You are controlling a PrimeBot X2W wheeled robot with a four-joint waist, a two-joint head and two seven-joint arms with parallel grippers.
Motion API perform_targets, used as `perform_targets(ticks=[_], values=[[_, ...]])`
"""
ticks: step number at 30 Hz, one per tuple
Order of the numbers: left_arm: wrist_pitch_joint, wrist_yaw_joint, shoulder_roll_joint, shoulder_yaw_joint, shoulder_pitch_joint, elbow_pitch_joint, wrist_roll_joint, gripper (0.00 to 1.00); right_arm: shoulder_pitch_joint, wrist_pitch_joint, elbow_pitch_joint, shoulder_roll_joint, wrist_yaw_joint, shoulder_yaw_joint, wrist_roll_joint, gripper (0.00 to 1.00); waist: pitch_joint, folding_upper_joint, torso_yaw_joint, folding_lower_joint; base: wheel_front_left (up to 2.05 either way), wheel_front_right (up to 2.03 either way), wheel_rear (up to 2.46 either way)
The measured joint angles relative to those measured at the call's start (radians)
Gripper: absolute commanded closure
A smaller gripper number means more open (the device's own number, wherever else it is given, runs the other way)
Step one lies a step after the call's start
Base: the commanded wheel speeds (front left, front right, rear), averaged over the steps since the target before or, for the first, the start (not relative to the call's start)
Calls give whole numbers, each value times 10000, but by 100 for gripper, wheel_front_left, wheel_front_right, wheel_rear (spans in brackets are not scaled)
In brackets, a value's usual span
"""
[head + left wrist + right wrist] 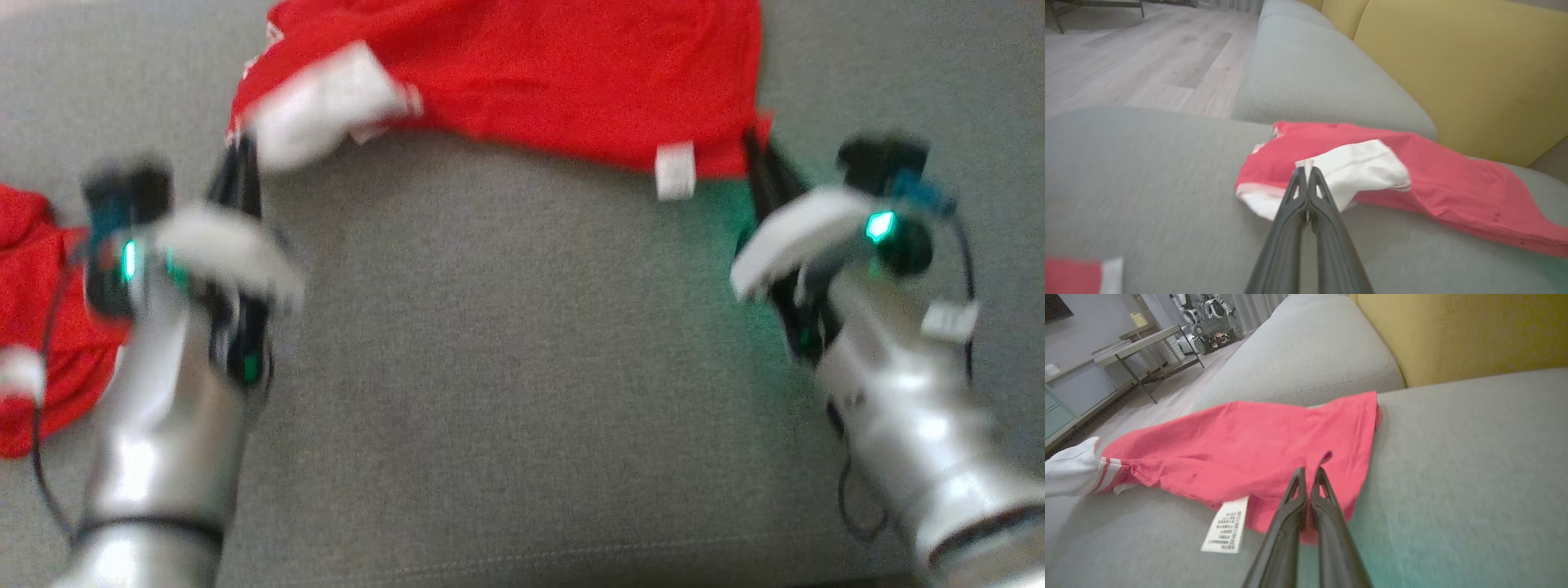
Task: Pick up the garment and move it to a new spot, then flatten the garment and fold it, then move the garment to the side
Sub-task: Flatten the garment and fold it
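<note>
The left gripper (1306, 171) has its fingers pressed together, with a sliver of white cloth showing between the tips: it pinches the garment (531, 73) at the hem of its white sleeve (1367, 167). The right gripper (1310, 471) is closed too, and a small flap of red cloth stands up at its tips, so it grips the garment's opposite lower corner.

The garment is red and lies spread across the far part of the grey seat (506, 367), close to the yellow back (1453, 73). Its near edge runs roughly straight between the two grippers. The body is loosely flat with shallow wrinkles. The sleeve is folded in over the red cloth at the left end, with red stripes where it meets the body. A white label (1224, 528) with dark print hangs out from the near edge towards the right corner and rests on the seat.

A second red cloth (33, 327) with a white patch lies bunched at the seat's left edge, beside the left arm and apart from the garment.
</note>
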Motion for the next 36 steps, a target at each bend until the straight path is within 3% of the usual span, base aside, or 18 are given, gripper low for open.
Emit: perform_targets(ticks=[8, 11, 12, 17, 22, 26, 31, 36], values=[[2, 449, 307, 525, 4917, -3674, 257, 100, 2498, -33, -1271, -665, 0, 165, 497, 100, -861, 0, -172, 0, 0, 0, 0], [44, 813, 305, 522, 6165, -5164, 305, 100, 3191, -79, -1858, -878, 0, -146, 508, 100, -1166, 0, -119, -1, 0, 0, 0], [299, 1112, 322, 523, 7092, -6197, 326, 100, 3871, 6, -2297, -976, 0, -395, 504, 100, -1349, 0, -59, 0, 0, 0, 0], [1386, 1760, 445, 497, 9249, -8696, 334, 100, 5859, 679, -3670, -1011, 0, -1141, 161, 100, -1814, 0, 73, 0, 0, 0, 0], [2493, 2299, 773, 514, 10451, -10527, 439, 100, 7591, 1733, -5636, -959, 0, -2495, -648, 100, -2220, 0, 183, -1, 0, 0, 0], [3166, 2587, 903, 516, 11198, -11442, 439, 100, 9142, 2811, -7471, -431, 0, -3664, -1434, 100, -2472, 0, 224, -1, 0, 0, 0], [3448, 2663, 970, 518, 11557, -11881, 437, 100, 10315, 3781, -9012, 213, 0, -4280, -2079, 100, -2578, 0, 204, -1, 0, 0, 0], [3639, 2688, 1091, 518, 11450, -11973, 416, 100, 10501, 4558, -10053, 470, 0, -4665, -2391, 100, -2540, 1, 178, -1, 0, 0, 0]])
